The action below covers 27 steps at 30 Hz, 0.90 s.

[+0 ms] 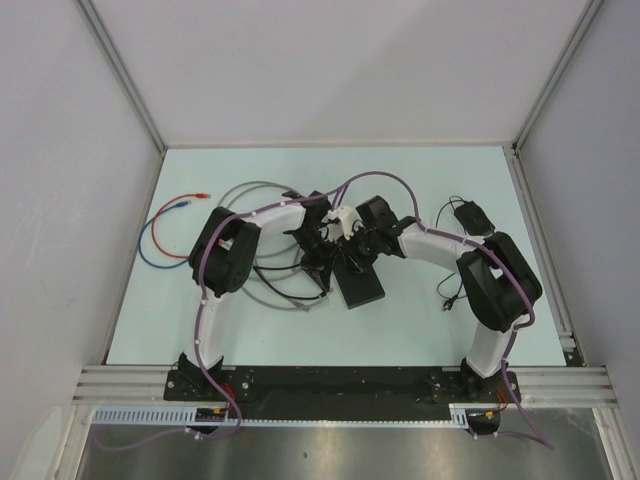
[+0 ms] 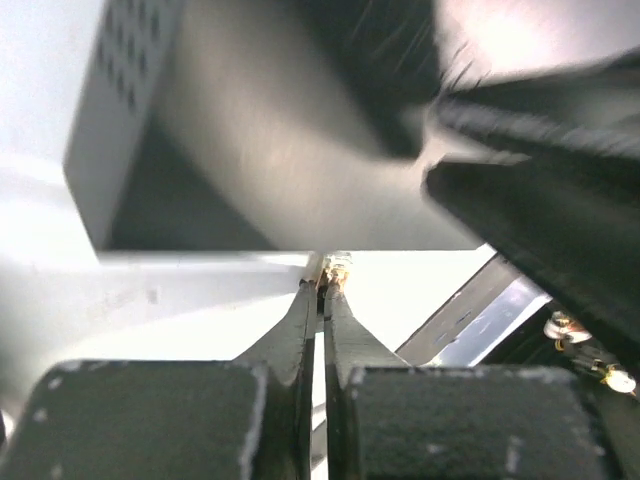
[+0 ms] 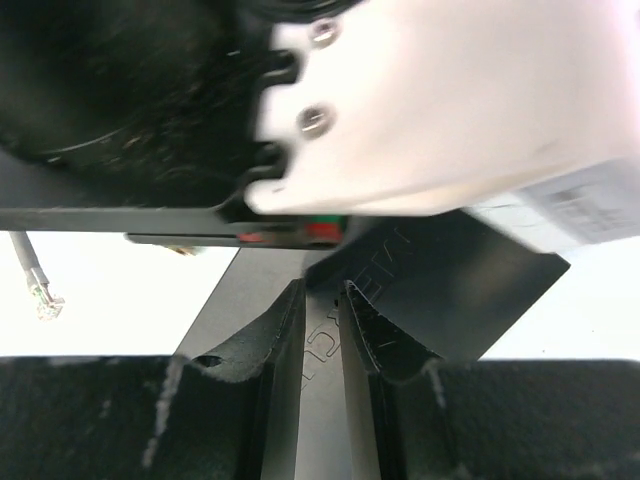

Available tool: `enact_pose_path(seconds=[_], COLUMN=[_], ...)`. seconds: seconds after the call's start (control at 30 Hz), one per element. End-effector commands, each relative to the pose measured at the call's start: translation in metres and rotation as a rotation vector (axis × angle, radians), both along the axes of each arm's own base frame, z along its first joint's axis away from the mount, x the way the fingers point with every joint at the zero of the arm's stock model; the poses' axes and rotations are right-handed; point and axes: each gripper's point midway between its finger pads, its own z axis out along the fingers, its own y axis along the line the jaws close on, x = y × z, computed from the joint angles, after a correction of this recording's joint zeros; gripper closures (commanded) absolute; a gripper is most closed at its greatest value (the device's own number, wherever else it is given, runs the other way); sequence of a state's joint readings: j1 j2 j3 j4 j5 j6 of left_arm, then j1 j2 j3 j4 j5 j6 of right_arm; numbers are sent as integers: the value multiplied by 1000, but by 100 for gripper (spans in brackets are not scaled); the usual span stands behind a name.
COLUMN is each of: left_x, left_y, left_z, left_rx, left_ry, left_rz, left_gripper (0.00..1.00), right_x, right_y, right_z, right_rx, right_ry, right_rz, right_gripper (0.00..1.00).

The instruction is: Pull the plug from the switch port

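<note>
Top external, switch [image 1: 365, 290] lying just beside pinched-shut left tool [image 1: 320, 255]

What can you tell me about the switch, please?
The switch is a flat, matte-black rectangular box lying flat on the table. The left wrist view shows vent holes in one side; the right wrist view, raised lettering on top. The left tool and right tool crowd its far end; contact is unclear.
</note>
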State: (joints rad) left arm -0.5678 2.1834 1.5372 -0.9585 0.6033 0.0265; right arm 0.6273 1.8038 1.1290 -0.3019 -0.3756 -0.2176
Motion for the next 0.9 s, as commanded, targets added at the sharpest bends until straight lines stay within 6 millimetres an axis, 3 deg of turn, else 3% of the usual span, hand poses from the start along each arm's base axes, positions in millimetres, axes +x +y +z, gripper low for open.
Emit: enact_pose_path(seconds=[0.0,0.07,0.17,0.2,0.3,0.4,0.5,0.53,0.67,0.73,0.87], left_x=[3,-4,1,-1,20,44,55,61,58,57,51], left_y=[104,93,80,67,48,55,85,103,169,192,259], left_z=[-79,-75,-63,-54,-14,20,30,33,27,31,16], left_rx=[526,420,290,205,52,52,136,206,329,375,570], left_ry=[-104,-26,-7,19,-41,-146,-221,-266,-278,-296,-311], left_rz=[-132,-79,-58,-45,-43,-52,-68,-69,-33,-15,-35], left_gripper=[100,100,100,100,100,100,100,100,100,100,100], right_x=[-47,-49,-50,-50,-50,-47,-46,-45,-37,-33,-29], right_y=[-38,-39,-39,-38,-38,-35,-34,-34,-34,-34,-34], right_z=[-64,-63,-62,-61,-59,-56,-54,-52,-45,-41,-34], right_rx=[-217,-215,-208,-205,-198,-186,-179,-176,-152,-140,-124], right_ry=[164,163,164,164,161,146,138,135,114,105,96], right_rz=[-7,-6,-2,1,4,2,-1,-3,-23,-37,-57], right_gripper=[75,75,75,75,75,75,75,75,75,75,74])
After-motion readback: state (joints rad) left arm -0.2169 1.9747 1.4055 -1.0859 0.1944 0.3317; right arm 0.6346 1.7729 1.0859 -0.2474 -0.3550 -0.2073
